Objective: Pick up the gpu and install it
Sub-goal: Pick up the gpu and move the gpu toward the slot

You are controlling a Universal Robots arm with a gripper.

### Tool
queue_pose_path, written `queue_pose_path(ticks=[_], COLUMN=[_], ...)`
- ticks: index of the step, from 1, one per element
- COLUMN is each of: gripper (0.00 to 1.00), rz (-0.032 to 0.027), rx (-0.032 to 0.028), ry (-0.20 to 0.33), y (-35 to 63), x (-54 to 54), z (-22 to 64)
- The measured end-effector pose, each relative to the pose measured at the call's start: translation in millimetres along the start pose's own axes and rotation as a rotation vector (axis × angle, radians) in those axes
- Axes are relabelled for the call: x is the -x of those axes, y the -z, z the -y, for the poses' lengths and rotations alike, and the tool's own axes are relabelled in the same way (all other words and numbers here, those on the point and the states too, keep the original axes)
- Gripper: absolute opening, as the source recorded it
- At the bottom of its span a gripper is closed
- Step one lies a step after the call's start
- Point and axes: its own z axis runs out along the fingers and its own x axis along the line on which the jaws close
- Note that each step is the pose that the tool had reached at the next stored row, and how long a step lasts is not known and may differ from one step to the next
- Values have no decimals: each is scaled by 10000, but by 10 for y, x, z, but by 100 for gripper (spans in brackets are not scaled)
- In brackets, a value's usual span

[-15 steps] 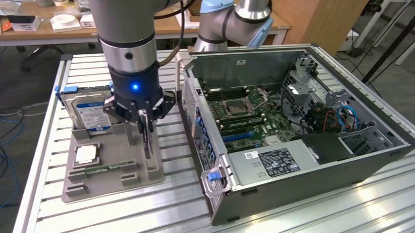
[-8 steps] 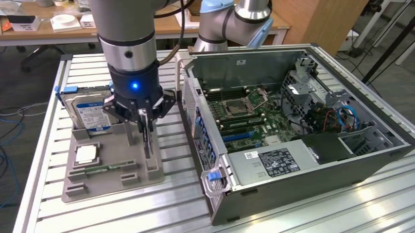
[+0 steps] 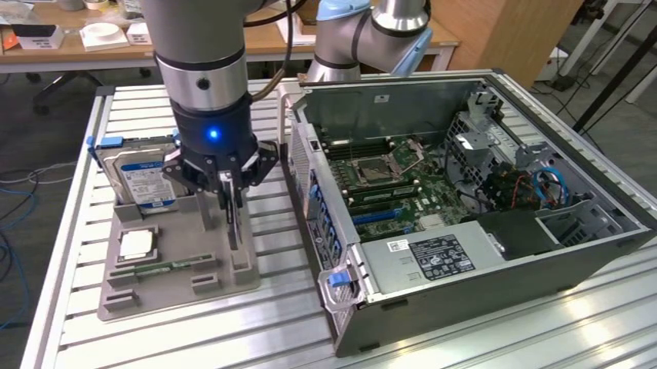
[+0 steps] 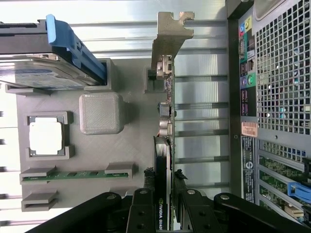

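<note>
Open PC case point(image 3: 555, 277) on the exterior view's right, grey fixture tray point(image 3: 165, 288) just beside it. Hard drive point(image 3: 144, 173) stands at the tray's far end.

Step looks like the grasp: gripper point(image 4: 164, 173) is down over the gpu point(image 4: 164, 145), jaws narrow, pads on both faces. Card not yet lifted, seated in its tray slots.

gpu stands on edge, long axis along the tray, parallel to the case's port panel. Bracket point(image 4: 170, 34) sits at the hard-drive end, grip toward the opposite end.

My read: extraction needs a straight vertical pull, no twist.

CPU point(image 4: 46, 137) and memory stick point(image 4: 73, 174) sit untouched.
</note>
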Motion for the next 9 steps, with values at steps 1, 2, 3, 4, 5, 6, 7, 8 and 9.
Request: queue_pose_path(ticks=[1,2,3,4,5,6,7,8,9], gripper=[26,26,26,26,26,26,26,26,26], rz=[0,0,-1,-1,-1,0,0,0,0], rx=[0,0,-1,0,0,0,1,1,1], ry=[0,0,0,0,0,0,0,0,0], y=[3,6,10,14,17,20,24,27,31], x=[0,0,0,0,0,1,1,1,1], z=[0,0,0,0,-1,-1,-1,-1,-1])
